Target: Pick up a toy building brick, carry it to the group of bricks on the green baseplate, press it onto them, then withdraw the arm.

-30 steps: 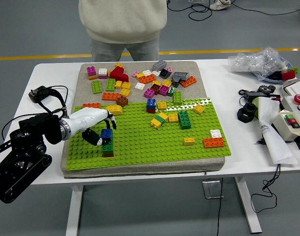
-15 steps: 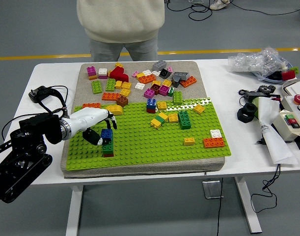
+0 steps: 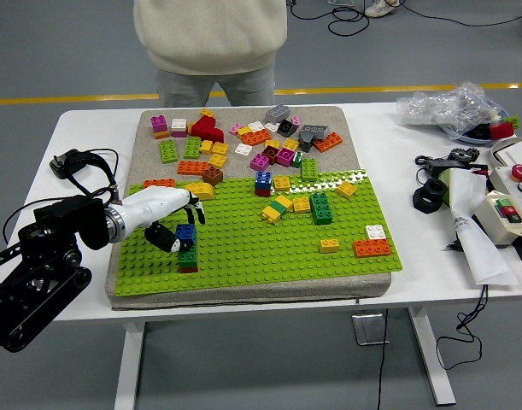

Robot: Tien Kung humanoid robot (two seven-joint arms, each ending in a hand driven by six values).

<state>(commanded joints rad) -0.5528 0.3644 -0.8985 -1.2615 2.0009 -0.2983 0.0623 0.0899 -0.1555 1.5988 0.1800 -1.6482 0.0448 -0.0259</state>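
Note:
A small stack stands near the left front of the green baseplate (image 3: pixel 243 248): a blue brick (image 3: pixel 185 233) on a green brick (image 3: pixel 188 255) on a dark red one. My left hand (image 3: pixel 177 220), white with black fingertips, reaches in from the left and has its fingers curled around the blue brick, thumb low on the left side. More bricks sit on the plate: a blue and red stack (image 3: pixel 263 182), a dark green brick (image 3: pixel 320 207), yellow bricks (image 3: pixel 277 207) and an orange brick (image 3: pixel 372 248). The right arm is out of view.
Several loose bricks (image 3: pixel 243 141) lie on the grey mat behind the baseplate. A person in a cream top stands at the far side (image 3: pixel 211 34). Black cables (image 3: pixel 81 162) lie at the left; a control box (image 3: pixel 508 209), paper and a plastic bag at the right.

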